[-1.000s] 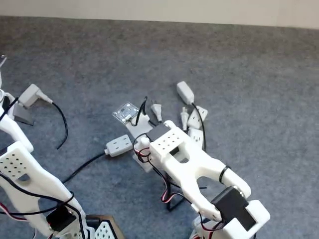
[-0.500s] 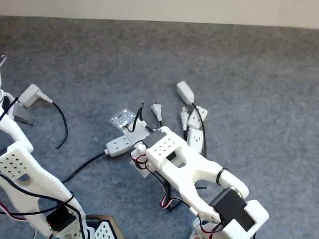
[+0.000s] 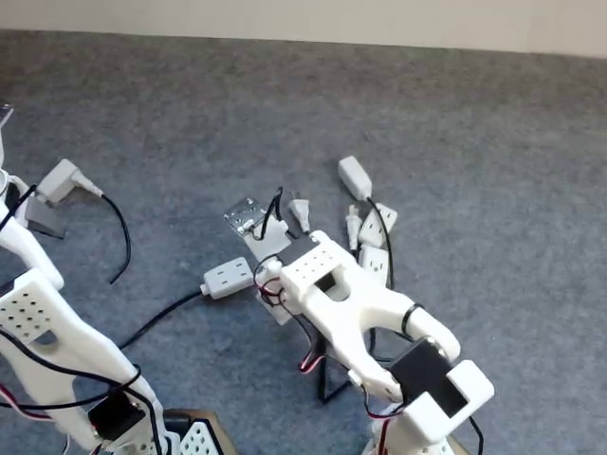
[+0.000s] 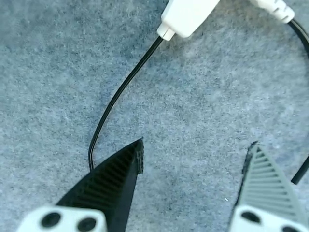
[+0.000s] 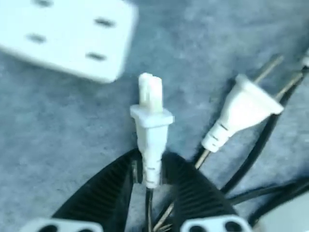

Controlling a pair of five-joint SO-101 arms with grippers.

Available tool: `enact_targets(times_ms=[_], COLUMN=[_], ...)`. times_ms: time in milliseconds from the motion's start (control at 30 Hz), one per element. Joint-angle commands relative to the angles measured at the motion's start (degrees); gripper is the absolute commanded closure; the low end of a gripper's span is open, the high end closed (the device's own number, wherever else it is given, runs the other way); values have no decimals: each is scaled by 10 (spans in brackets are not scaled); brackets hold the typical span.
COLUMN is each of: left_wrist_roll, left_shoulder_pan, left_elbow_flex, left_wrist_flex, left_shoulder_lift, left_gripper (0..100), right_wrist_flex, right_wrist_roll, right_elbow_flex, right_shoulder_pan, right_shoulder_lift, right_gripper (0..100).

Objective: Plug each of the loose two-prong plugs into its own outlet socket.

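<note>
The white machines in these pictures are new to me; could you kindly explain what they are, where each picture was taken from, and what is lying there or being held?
They are two small robot arms standing side by side on a grey carpeted surface. The high view looks down from a fixed camera: the left arm is at the picture's left, the right arm in the middle. The other two pictures come from cameras on each wrist, looking along that arm's jaws. On the carpet lie white outlet blocks and loose two-prong plugs. In the right wrist view the jaws are closing on one white plug, with a loose plug beside it. The left arm's jaws are open over the carpet near a black cord.
</note>
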Motion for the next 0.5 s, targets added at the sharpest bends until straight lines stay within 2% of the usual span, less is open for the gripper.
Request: enact_targets(times_ms=[0, 467], left_wrist_roll=[4, 4], left_shoulder_pan=[7, 8], left_elbow_flex=[-20, -20], left_wrist_flex=[2, 1], left_shoulder_lift=[-2, -2], left_gripper=[671, 671], right_wrist_flex=[-8, -7], right_wrist_roll=[8, 8], right_elbow_flex=[-30, -34], right_shoulder_pan=[-6, -7], right_shoulder_lift=[-2, -9], right_gripper=[961, 869])
